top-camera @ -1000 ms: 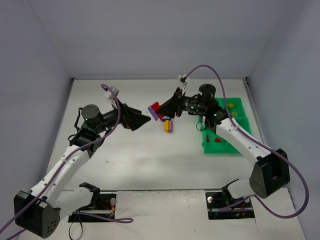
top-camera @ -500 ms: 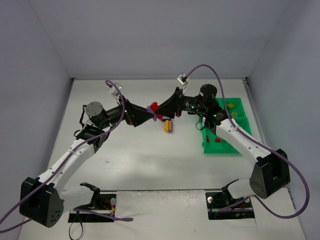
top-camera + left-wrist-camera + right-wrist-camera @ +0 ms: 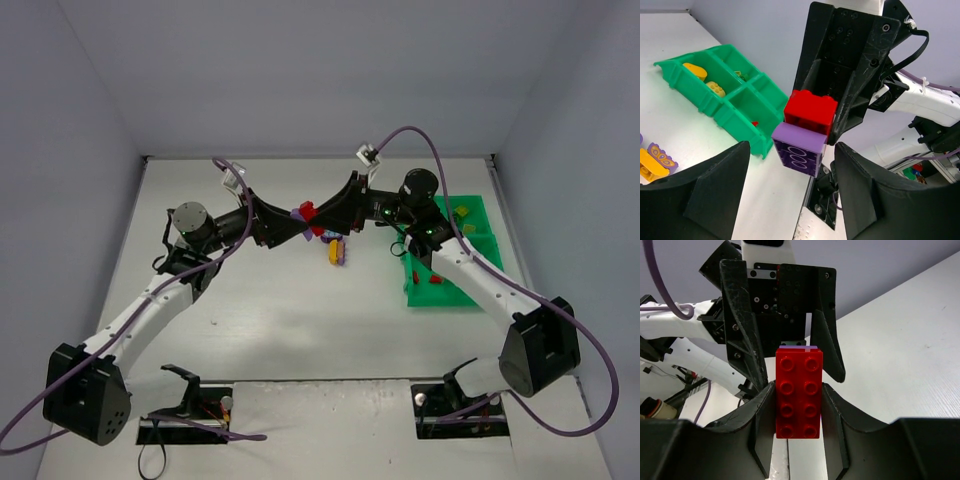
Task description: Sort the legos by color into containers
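Red brick (image 3: 799,395), with a purple brick (image 3: 799,150) stuck to it, is pinched by the right claw (image 3: 799,407) above the middle of the worktop (image 3: 270,300). The left claw (image 3: 790,150) has been brought around the purple one, narrowed but not yet touching, probably so the two can be pulled apart.

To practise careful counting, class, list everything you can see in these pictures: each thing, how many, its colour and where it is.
red brick: one, red, held in the air by the right hand
purple brick: one, purple, stuck to the red brick
loose bricks: at least three, yellow, purple, and purple and light blue, together mid-table
tray: one, green, four compartments, table's right side
yellow bricks: two, yellow, one tray compartment
red piece: at least one, red, another compartment
table: one, white
left hand: one, black, open either side of the purple brick
right hand: one, black, shut on the red brick
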{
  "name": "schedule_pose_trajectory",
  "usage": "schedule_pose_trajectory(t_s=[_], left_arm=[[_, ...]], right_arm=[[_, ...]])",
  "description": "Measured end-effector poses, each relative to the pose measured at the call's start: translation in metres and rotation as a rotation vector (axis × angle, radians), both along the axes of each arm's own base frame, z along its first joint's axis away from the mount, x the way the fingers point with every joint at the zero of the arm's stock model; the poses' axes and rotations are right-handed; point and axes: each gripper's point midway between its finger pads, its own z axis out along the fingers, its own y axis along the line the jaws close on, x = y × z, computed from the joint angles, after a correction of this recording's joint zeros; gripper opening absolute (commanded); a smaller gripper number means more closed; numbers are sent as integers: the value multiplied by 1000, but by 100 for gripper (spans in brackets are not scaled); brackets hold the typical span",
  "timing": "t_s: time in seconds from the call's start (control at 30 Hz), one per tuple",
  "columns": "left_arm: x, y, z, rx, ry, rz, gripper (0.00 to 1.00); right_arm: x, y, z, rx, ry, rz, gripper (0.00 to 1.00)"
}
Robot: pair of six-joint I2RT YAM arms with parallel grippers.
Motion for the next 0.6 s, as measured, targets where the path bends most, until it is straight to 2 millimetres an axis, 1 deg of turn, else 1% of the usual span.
schedule_pose_trajectory(t_s=[0.2,0.33,0.37,0.47,0.5,0.57,0.6], left_arm=[[1,-2,-1,-6,3,-17,59],[1,-3,0,-17,3,-26,51],[1,-4,0,-19,2,-29,47],[0,-5,2,-27,7,-43,38],[-1,-5,3,-31,5,-46,28],[-1,-5,3,-34,9,-51,18],[-1,-5,4,-36,4,-53,9]], right_arm=[[-1,1,2,12,3,16,0],[-1,2,1,17,11,22,0],[0,2,1,17,13,22,0],[2,3,-2,17,20,22,0],[2,3,-2,18,23,23,0],[3,2,0,26,20,25,0],[3,2,1,29,17,24,0]])
